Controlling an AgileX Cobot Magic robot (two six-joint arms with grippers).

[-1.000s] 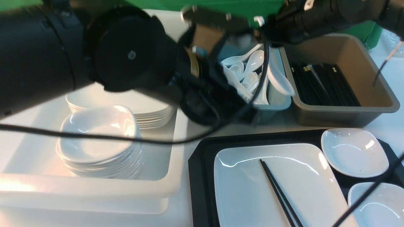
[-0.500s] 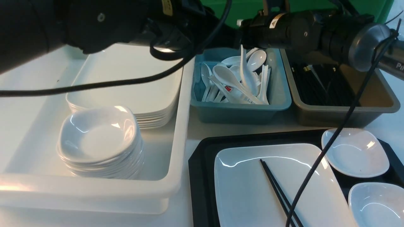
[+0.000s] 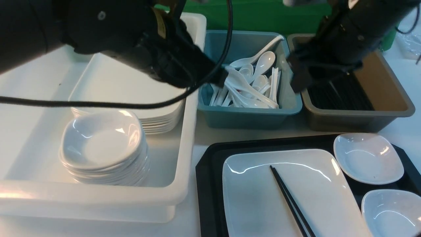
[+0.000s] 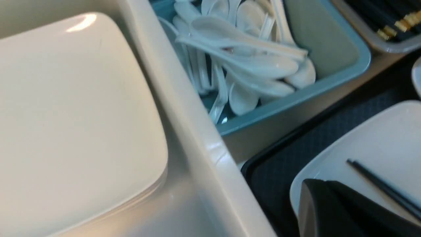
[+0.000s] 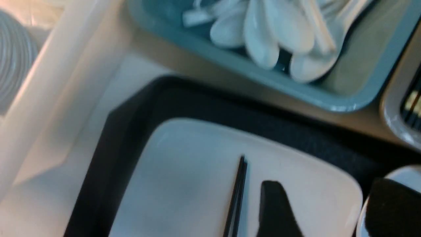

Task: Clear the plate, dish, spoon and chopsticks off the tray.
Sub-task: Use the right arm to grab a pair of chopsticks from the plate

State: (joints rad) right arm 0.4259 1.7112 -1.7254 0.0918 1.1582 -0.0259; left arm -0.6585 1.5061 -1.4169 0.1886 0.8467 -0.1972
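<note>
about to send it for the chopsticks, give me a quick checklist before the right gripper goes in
1. Right gripper open, empty: ok
2. Chopsticks together, flat on the plate: ok
3. Chopsticks inside the gripper's opening: not ok, they lie beside it
4. Brown tub has room: ok
5. Left gripper out of the way: ok

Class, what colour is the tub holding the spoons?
Blue-teal tub; clearest in the front view.
</note>
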